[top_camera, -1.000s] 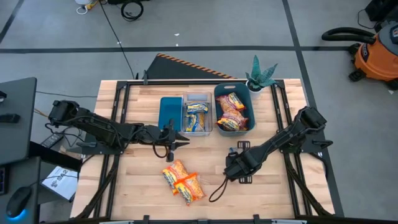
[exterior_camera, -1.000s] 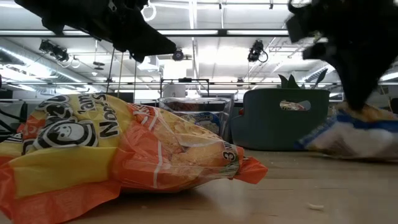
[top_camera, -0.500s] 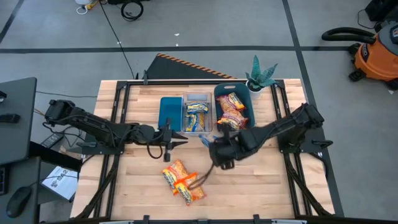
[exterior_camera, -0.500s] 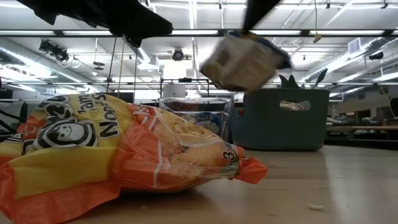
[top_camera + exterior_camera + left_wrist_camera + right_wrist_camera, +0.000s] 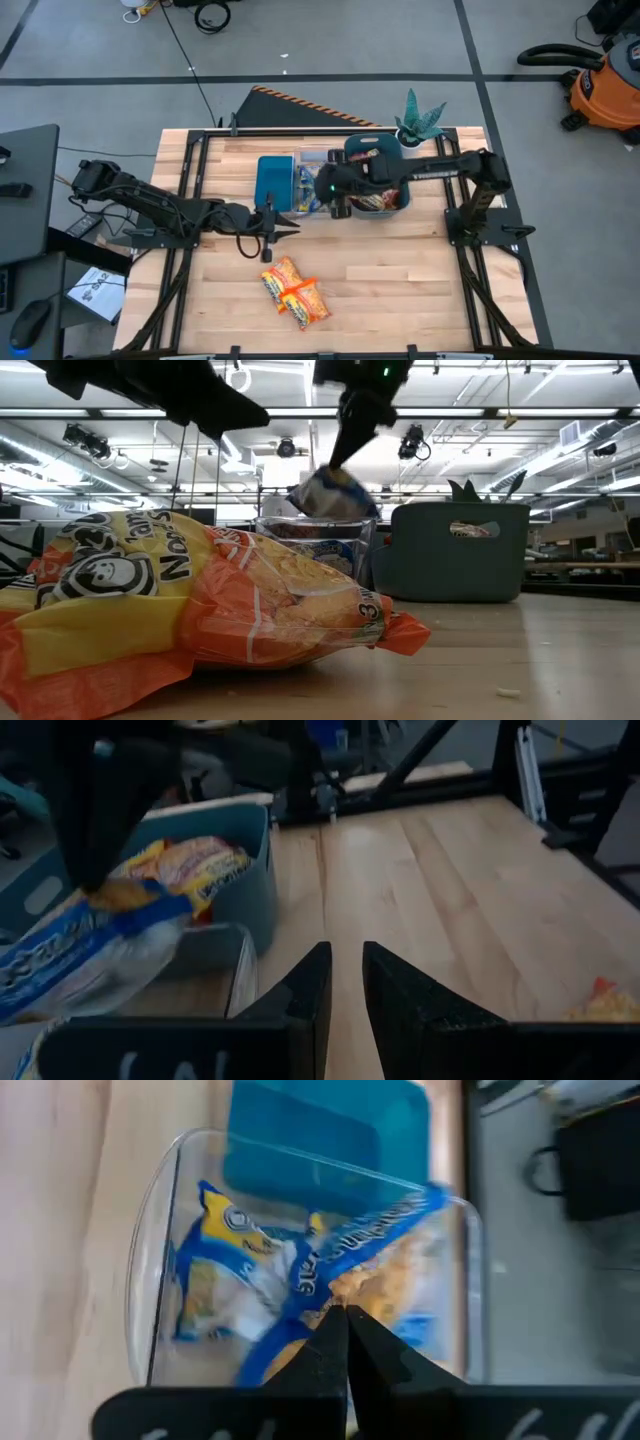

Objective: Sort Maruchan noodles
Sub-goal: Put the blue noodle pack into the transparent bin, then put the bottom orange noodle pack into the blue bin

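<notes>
- While the right arm works at the bins, the left gripper (image 5: 284, 226) waits well above the table (image 5: 420, 290) left of centre, fingers (image 5: 310, 985) slightly parted with nothing between them; it points to the right, in front of the bins, probably parked to keep out of the way.
- Unsorted Maruchan noodles: orange-yellow packets (image 5: 293, 291) lie in a small pile near the front edge, a little left of centre, well apart from both grippers. Likely next in line.
- Teal lid or tray (image 5: 273, 180) sits at the far edge, touching the left side of the clear bin (image 5: 150, 1280).
- Clear bin holds yellow-and-blue packets (image 5: 225, 1295), so that's the blue-label slot.
- Right gripper (image 5: 338, 196) hangs over the clear bin, clamped on one more yellow-and-blue packet (image 5: 332, 493) by its edge; the packet dangles just above the rim, not yet inside. Held high and pinched at the edge so it can drop flat onto the others, I'd guess.
- Teal bin (image 5: 352, 148), just right of the clear one, holds red-brown and yellowish packets (image 5: 378, 198), partly hidden by the right arm.
- Sorting looks well along: two bins loaded, only the front pile left.
</notes>
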### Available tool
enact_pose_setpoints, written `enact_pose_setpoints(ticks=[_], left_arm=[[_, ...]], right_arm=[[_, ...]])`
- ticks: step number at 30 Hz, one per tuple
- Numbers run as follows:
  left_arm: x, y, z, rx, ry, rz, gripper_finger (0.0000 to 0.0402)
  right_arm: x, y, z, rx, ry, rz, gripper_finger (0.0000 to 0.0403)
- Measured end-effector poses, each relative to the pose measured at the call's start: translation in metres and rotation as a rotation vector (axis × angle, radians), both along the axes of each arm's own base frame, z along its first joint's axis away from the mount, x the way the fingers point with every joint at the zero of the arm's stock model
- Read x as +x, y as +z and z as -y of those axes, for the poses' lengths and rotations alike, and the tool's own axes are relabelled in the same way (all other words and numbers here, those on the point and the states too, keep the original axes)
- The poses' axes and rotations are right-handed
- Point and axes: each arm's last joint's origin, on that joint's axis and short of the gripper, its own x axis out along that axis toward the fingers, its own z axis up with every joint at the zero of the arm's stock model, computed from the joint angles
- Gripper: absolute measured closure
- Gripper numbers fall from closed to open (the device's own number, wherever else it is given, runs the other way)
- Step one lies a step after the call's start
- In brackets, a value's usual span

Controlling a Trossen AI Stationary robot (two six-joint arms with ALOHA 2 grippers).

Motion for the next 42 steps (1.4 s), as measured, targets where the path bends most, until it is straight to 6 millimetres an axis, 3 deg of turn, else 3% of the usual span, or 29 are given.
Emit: enact_pose_setpoints(ticks=[7,14,19,23,28,36,42], left_arm=[[-0.001,-0.005,0.0,-0.021,0.006,-0.047,0.0335],[-0.001,-0.005,0.0,-0.075,0.021,-0.043,0.0335],[-0.002,-0.007,0.002,-0.213,0.038,-0.066,0.0335],[-0.004,-0.011,0.009,-0.335,-0.023,-0.121,0.0335],[-0.005,-0.022,0.025,-0.346,-0.137,-0.209,0.0335],[-0.003,-0.032,0.035,-0.636,-0.02,-0.272,0.0335],[0.016,-0.015,0.06,-0.629,-0.036,-0.352,0.0335]], right_arm=[[0.005,-0.031,0.02,0.242,0.077,0.083,0.0362],[-0.008,-0.003,0.004,0.263,0.017,0.017,0.0327],[-0.032,0.0,-0.015,0.229,0.023,-0.01,0.0323],[-0.051,-0.014,-0.022,0.216,0.045,0.065,0.0324],[-0.078,-0.022,-0.035,0.171,0.088,0.241,0.0324],[-0.111,-0.03,-0.044,0.059,0.194,0.573,0.0324],[-0.123,-0.039,-0.039,-0.006,0.205,0.722,0.0324]])
